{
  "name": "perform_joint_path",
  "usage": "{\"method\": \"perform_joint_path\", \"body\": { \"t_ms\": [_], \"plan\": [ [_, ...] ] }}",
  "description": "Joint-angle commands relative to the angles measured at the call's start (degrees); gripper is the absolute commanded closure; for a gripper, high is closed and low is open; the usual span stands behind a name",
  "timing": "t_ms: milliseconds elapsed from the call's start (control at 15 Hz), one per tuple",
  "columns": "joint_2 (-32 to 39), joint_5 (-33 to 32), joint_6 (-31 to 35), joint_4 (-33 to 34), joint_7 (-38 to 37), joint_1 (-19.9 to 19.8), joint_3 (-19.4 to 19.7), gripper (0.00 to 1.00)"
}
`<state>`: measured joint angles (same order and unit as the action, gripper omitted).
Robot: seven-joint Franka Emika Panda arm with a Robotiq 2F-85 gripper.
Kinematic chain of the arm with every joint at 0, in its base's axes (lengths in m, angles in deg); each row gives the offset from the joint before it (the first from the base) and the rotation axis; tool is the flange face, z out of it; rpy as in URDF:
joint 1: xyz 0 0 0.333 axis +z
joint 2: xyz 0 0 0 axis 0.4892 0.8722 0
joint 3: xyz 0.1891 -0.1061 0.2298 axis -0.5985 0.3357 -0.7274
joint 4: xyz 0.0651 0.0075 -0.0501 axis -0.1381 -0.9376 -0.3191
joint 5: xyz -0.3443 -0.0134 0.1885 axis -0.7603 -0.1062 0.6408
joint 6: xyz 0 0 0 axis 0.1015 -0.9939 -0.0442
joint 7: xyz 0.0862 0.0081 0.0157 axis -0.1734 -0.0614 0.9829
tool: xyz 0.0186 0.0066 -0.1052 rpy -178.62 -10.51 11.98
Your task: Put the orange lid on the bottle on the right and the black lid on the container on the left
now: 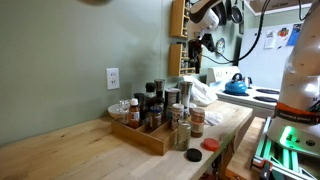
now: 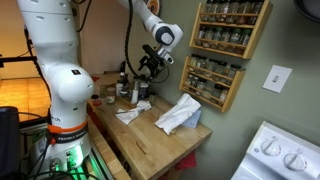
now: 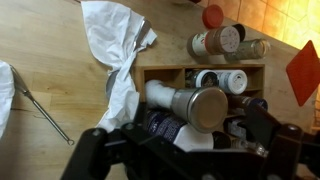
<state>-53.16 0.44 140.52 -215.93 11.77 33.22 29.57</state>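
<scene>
The orange lid point(image 1: 211, 144) lies flat near the table's front corner, and the black lid point(image 1: 195, 155) lies just beside it. Behind them stand the bottle point(image 1: 197, 122), with reddish contents and a pale label, and the container point(image 1: 182, 135), with a pale greenish look; both are uncapped. In the wrist view the orange lid point(image 3: 213, 16) and the bottle point(image 3: 217, 42) show at the top right. My gripper point(image 1: 203, 46) hangs high above the tray. It is open, its fingers point(image 3: 283, 148) spread wide with nothing held.
A wooden tray point(image 1: 146, 139) holds several spice bottles and a steel-capped jar point(image 3: 197, 106). A crumpled white cloth point(image 3: 116, 45) lies on the wooden table point(image 1: 60, 150). A spice rack point(image 2: 226, 52) hangs on the wall and a blue kettle point(image 1: 236, 86) stands behind.
</scene>
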Motion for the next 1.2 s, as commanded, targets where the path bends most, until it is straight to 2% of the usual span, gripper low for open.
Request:
{"method": "perform_joint_path", "body": {
  "t_ms": [0, 467, 600, 800, 1133],
  "plan": [
    [0.0, 0.0, -0.1, 0.1, 0.1, -0.5, -0.5, 0.0],
    [-0.4, -0.1, -0.6, -0.2, 1.1, 0.0, -1.0, 0.0],
    [-2.5, 0.2, -0.6, -2.4, 1.0, 1.1, -2.5, 0.0],
    [-6.4, -0.5, -1.6, -6.8, -2.9, 3.0, -5.9, 0.0],
    [-15.1, 1.5, 1.6, -15.8, -10.9, 5.3, -9.7, 0.0]
  ]
}}
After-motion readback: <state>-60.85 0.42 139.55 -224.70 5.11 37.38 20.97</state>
